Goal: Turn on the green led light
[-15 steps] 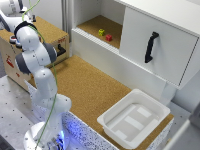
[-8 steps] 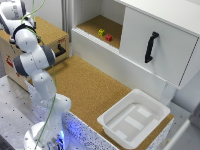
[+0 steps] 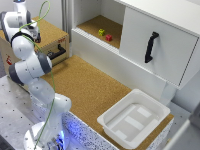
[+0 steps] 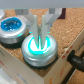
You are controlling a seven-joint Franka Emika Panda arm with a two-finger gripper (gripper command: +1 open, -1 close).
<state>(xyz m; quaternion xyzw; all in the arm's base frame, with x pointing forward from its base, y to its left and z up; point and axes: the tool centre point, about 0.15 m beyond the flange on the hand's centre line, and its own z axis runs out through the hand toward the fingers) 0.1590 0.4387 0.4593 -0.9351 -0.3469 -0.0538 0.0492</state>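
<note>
the gripper (image 4: 41,34) hangs with its fingers drawn nearly together, grasping nothing, tips at the centre of the green led light (image 4: 39,48); that light sits on the wooden box (image 3: 51,39) at the exterior view's left, beside a blue button (image 4: 12,27); it looks a rigid, fixed dome, likely needing a straight push on the glowing cap, not a grip; the metal rim seems slick.

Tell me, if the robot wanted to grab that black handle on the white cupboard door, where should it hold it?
Probably around the middle of the black handle. It is a tall bar standing almost upright on the white door, joined at its top and bottom ends, so the middle looks free. Coming straight at the door's front, one finger on each side of the bar, looks best.
</note>
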